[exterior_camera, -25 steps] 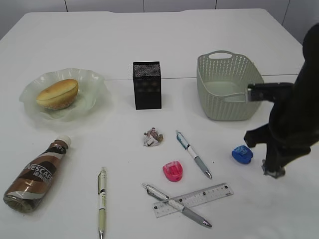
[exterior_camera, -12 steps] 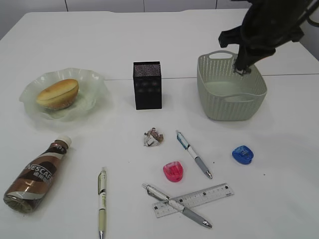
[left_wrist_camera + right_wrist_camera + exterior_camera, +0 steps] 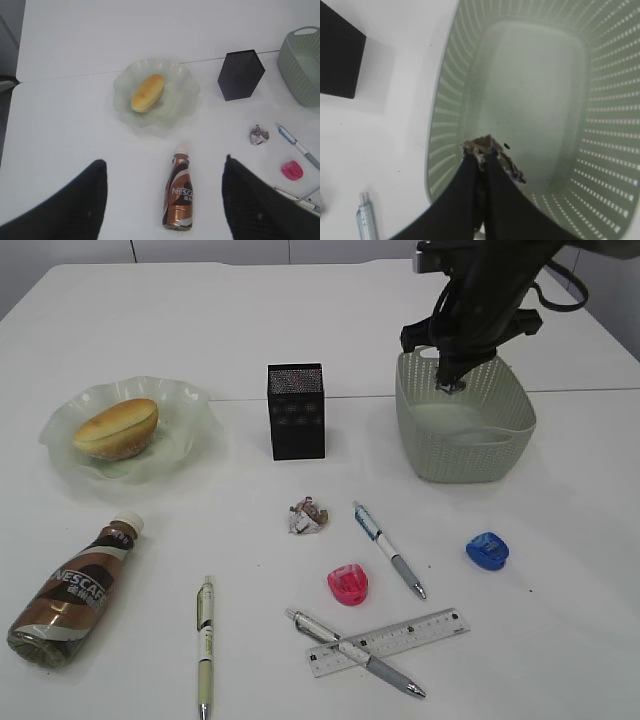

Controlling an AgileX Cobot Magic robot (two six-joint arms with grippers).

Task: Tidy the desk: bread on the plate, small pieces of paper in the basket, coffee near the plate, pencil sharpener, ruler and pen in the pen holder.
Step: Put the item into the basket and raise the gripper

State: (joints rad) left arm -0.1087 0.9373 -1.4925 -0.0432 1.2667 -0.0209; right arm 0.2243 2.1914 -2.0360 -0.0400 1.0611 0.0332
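Grey-brown crumpled paper wad (image 3: 492, 150) is pinched tight in my right gripper (image 3: 481, 156), over the pale green woven plastic basket (image 3: 605, 165) at upper right. My left gripper (image 3: 162, 175) is open and holds nothing.

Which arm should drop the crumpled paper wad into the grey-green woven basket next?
Right. Its gripper is shut on a crumpled grey-brown paper wad directly above the pale grey-green woven basket, so it likely only needs to open. The left gripper is open, holding nothing, above the brown Nescafe bottle.

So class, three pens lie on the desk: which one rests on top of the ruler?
The grey-grip pen nearest the front edge: it lies across the ruler. The white-green pen and the blue-topped pen lie on bare desk.
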